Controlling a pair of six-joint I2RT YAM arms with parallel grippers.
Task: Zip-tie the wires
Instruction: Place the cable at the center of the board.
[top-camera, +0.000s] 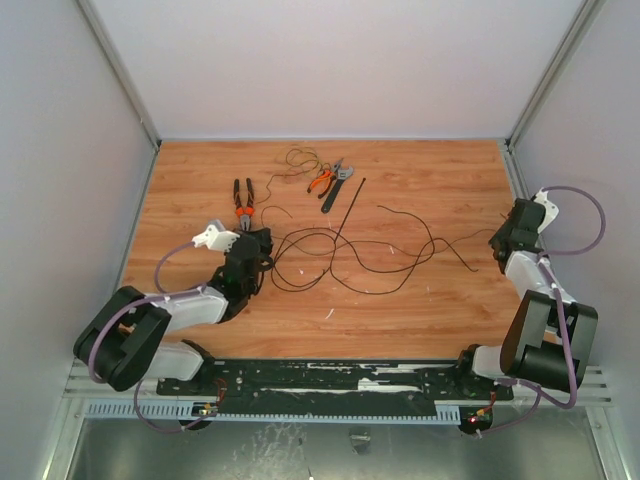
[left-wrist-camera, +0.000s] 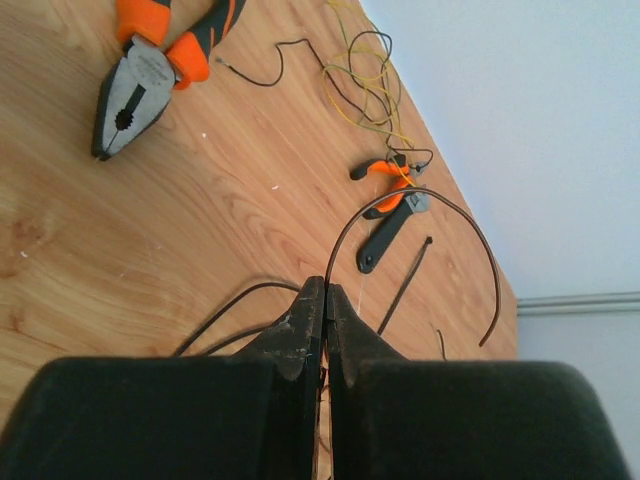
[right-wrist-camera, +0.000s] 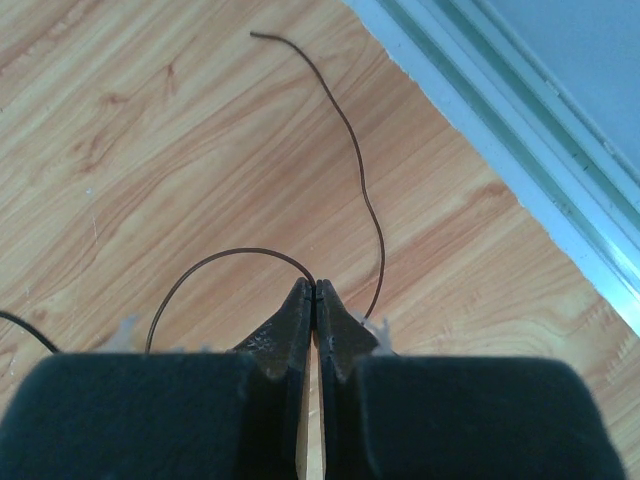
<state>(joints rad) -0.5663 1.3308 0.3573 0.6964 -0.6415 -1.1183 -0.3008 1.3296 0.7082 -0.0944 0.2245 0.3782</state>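
Brown-black wires are pinched in both tools at once. Left tool: tips closed tight on a strand that arcs up out of the pinch. It sits just on the near side of the orange-handled pliers. Right tool: tips likewise closed on a strand, with a small loop to one side and a free tail running off the other. It is far to the right of the pliers, by the edge of the surface. Between the two, the wire sprawls in loose loops right of the pliers, not yet gathered. Zip tie lies flat and untouched, right of the pliers, its near end reaching the loops.

Step in hand, as you should read it: gathering the slack, ahead of any tying. Next move calls for you to bring the two held strands together so the loops stack into one bundle, without dragging wire across the zip tie. After that, one tool must let go to fetch the strip. Expect the springy loops to spread once released.
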